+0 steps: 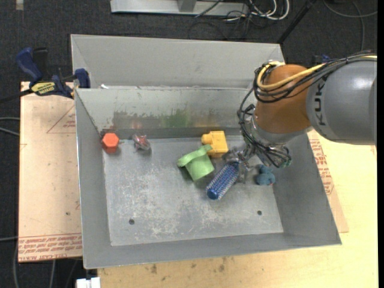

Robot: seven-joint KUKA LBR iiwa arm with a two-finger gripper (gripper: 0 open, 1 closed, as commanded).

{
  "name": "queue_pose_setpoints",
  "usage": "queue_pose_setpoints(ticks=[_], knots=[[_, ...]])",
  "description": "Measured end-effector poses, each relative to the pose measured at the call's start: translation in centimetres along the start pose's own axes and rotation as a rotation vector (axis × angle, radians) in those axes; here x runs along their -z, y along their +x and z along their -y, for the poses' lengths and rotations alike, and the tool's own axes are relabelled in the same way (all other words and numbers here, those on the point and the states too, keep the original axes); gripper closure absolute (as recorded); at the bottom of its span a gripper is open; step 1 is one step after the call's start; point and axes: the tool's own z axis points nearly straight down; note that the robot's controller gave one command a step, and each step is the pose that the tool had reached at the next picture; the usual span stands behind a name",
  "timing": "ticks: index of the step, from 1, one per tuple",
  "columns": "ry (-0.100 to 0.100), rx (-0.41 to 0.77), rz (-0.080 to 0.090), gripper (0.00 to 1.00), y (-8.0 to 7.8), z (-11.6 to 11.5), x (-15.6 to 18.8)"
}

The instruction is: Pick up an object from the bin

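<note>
Here the hand [245, 162] hangs low at the bin's [180, 221] three o'clock side; open or closed, I cannot tell. A blue bristly brush [222, 182] lies slanted just at its seven o'clock, a teal lump [264, 176] at four, a green cup [197, 164] at nine, a yellow block [215, 141] beyond.

Dark carpet [42, 17] spreads well behind the gripper [243, 165]; on it, also behind the gripper, lie a grey metal foot [174, 3] and tangled cables [270, 2].

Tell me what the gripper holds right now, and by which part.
Cannot tell. The gripper sits at the upper-right end of the blue brush, but no grip on it is visible.
</note>
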Motion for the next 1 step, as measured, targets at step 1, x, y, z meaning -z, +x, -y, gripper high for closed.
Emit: queue_pose_setpoints(ticks=[1], knots=[[0.006, 0.077, 0.006, 1.0, 0.14, 1.32, 14.67]])
